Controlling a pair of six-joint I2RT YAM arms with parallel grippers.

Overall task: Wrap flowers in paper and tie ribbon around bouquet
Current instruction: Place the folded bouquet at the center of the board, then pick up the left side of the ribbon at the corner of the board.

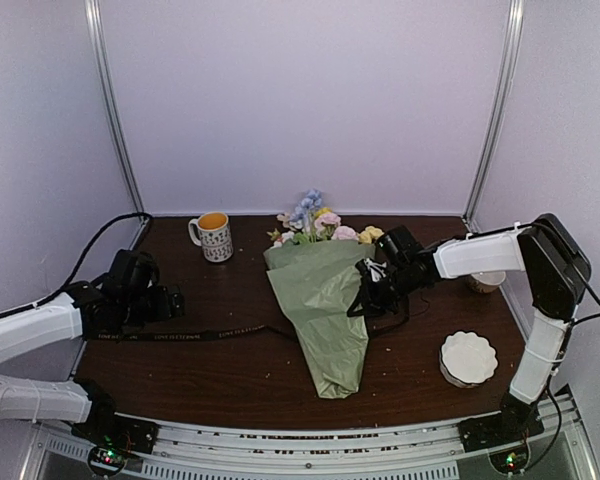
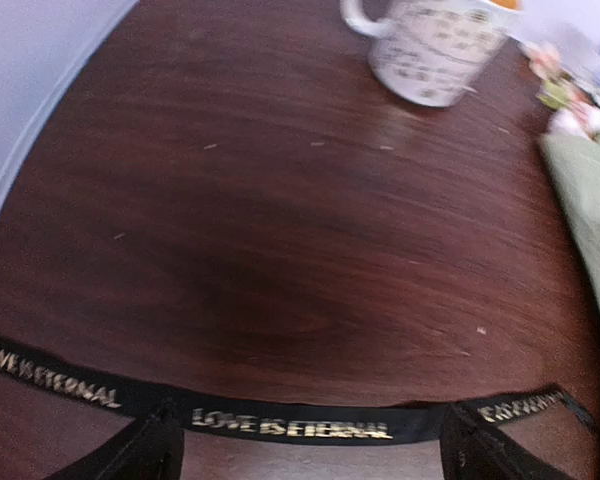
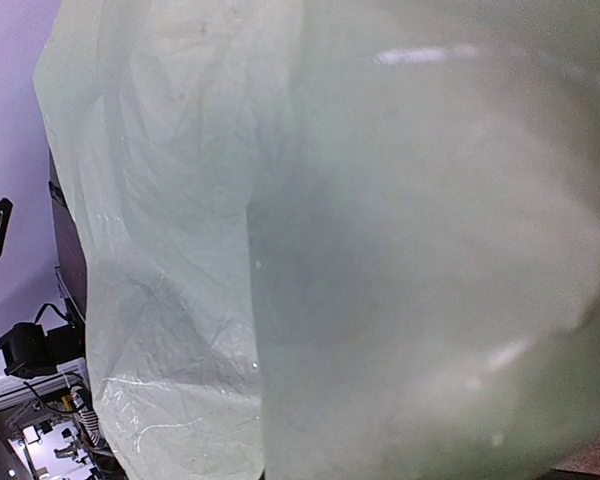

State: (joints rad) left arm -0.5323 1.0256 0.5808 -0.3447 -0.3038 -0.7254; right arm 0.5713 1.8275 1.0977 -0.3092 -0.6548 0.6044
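The top external camera sits high behind both arm bases and looks forward and down, covering the whole dark brown wooden table (image 1: 230, 370) from a distance. The left wrist camera rides low and close over the table's left part, facing across it. It shares with the top view the narrow black lettered ribbon (image 2: 290, 424), the white patterned ceramic mug (image 2: 435, 50) and one edge of the pale sage green paper wrap (image 2: 585, 190). The right wrist camera sits very close to that wrap, which fills its blurred frame.
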